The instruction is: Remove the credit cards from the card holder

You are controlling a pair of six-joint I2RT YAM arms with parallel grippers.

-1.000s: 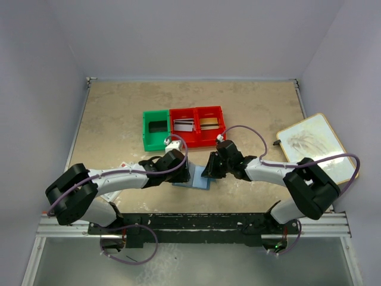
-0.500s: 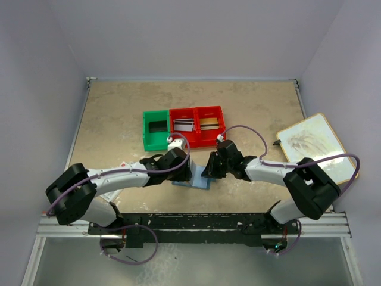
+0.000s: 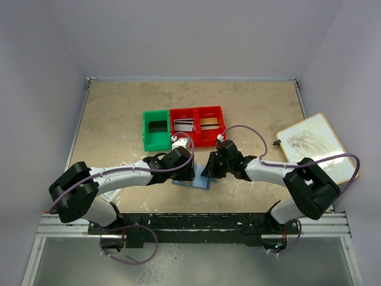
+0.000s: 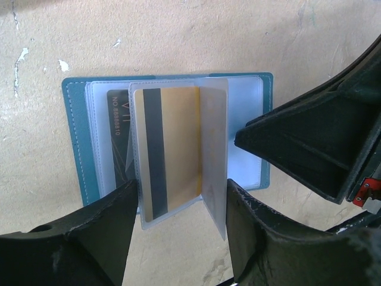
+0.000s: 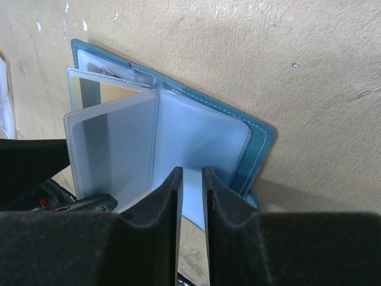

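left gripper (image 4: 181,196) is yours to read first: its two fingers stand spread apart, one on each side of the lower edge of a clear sleeve (image 4: 214,149) that stands up from the card holder (image 4: 74,137), and nothing is clamped between them. you see the card holder lying open and flat on the table (image 3: 119,107), at the near middle just in front of the arm bases, teal cover down and pale blue pockets up. a gold card (image 4: 178,149) with a dark stripe along its left side sits inside the raised sleeve, and a dark card (image 4: 117,128) with pale lettering shows in the pocket behind it to the left. right gripper (image 5: 191,179) comes in from the other side; its fingers are drawn almost together with only a thin slit between them, tips down on the right-hand inner page of the card holder. you cannot tell from these views whether they nip a leaf or merely press on it. farther back on the table a green bin (image 3: 156,132) stands touching two red bins (image 3: 198,125), well apart from the card holder.
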